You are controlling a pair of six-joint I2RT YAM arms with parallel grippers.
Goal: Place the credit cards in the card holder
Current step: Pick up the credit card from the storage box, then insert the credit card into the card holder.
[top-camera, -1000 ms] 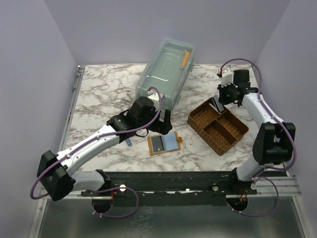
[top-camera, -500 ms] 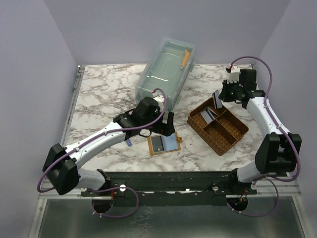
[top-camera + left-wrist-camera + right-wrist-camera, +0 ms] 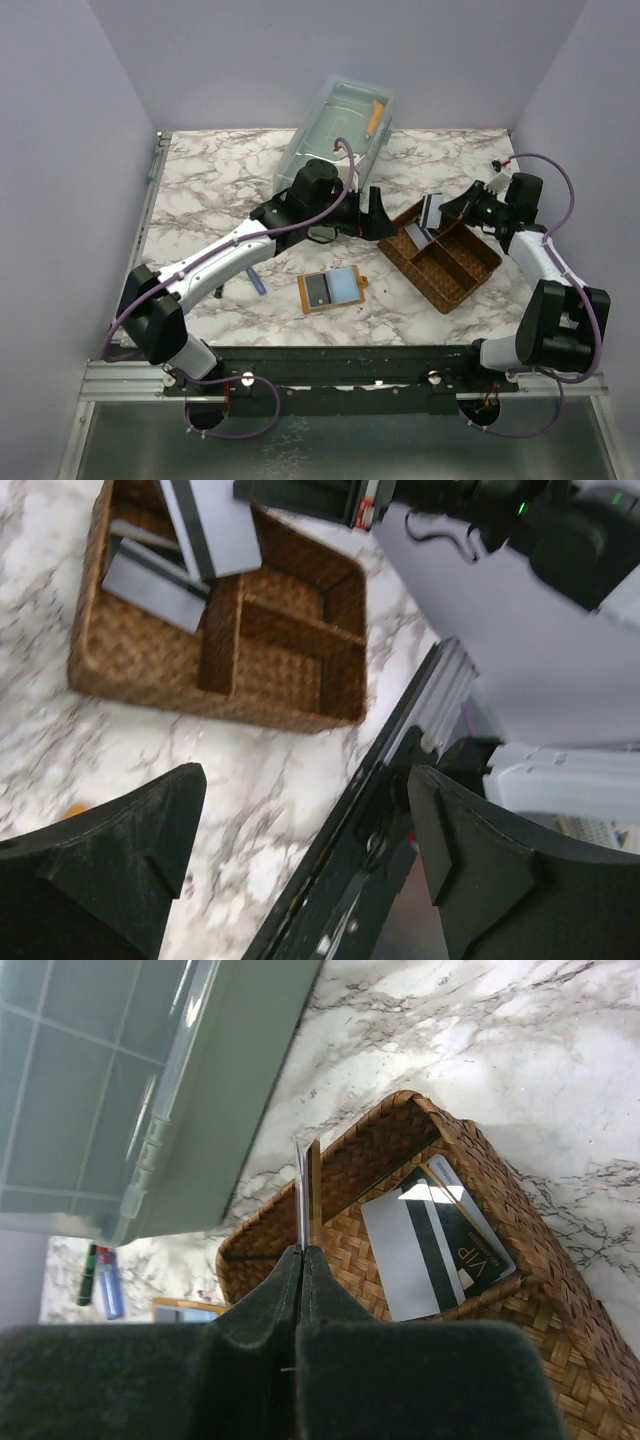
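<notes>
The card holder (image 3: 332,290) lies open on the marble, showing grey and light-blue panels; its edge shows in the right wrist view (image 3: 185,1308). My right gripper (image 3: 455,208) (image 3: 302,1260) is shut on a grey credit card (image 3: 432,210) (image 3: 303,1195), which it holds on edge above the woven tray's far compartment. Two more credit cards (image 3: 430,1235) (image 3: 155,580) lie in that compartment. My left gripper (image 3: 380,218) (image 3: 300,850) stands open and empty just left of the tray, above the marble. The held card (image 3: 210,525) also shows in the left wrist view.
The brown woven divided tray (image 3: 450,270) (image 3: 250,670) sits at centre right. A clear plastic lidded box (image 3: 335,140) (image 3: 150,1080) stands at the back. A small pen (image 3: 258,285) lies left of the card holder. The table's front rail (image 3: 370,830) shows beyond my left fingers.
My left arm has swung right, from over the card holder to the tray's left side, its jaws narrowing slightly. My right wrist has swung out to the right, still gripping the card.
</notes>
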